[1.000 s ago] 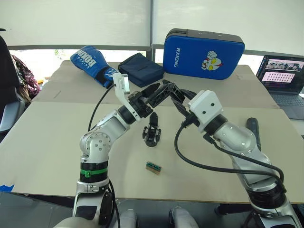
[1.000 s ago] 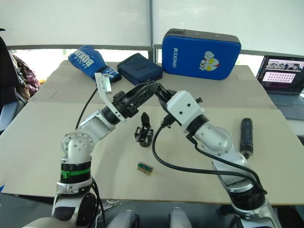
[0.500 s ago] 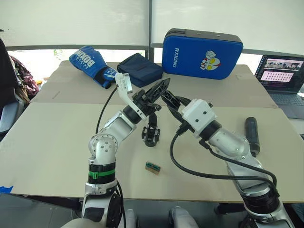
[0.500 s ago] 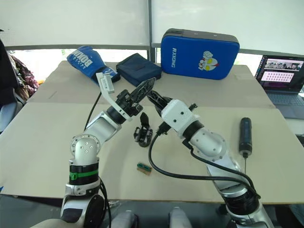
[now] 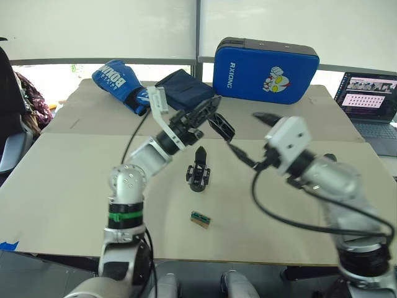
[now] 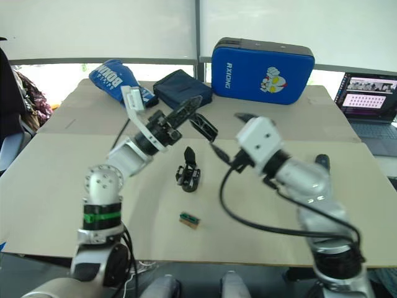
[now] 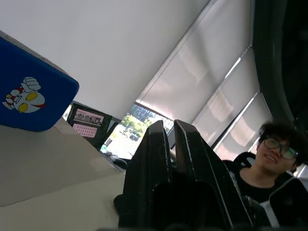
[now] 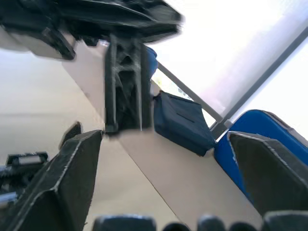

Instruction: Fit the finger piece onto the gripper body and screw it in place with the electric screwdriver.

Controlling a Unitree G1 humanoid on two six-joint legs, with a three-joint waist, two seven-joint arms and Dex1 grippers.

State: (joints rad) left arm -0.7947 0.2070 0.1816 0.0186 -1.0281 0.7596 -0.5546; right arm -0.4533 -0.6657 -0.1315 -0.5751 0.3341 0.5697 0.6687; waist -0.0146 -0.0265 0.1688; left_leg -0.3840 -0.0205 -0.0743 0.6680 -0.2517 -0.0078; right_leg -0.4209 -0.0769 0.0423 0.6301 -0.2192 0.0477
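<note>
My left gripper (image 5: 208, 113) is raised above the table and shut on the finger piece (image 5: 222, 127), a small black wedge that sticks out from its fingertips; from the right wrist view the finger piece (image 8: 126, 89) hangs in front of me. My right gripper (image 5: 244, 130) is open just to its right, apart from it, with nothing held between its wide-spread fingers (image 8: 62, 178). The gripper body (image 5: 198, 171) stands on the table below both grippers. The electric screwdriver (image 6: 319, 160) lies at the right, mostly hidden behind my right arm.
A small green-and-brown block (image 5: 200, 218) lies near the front edge. At the back are a blue boxing glove (image 5: 118, 81), a dark blue pouch (image 5: 183, 90) and a blue case (image 5: 265, 62). A laptop (image 5: 371, 99) sits far right. A person (image 7: 272, 154) is off to the right.
The finger piece passed from my right gripper to my left: the left shut on it, then the right opened and drew back to the right.
</note>
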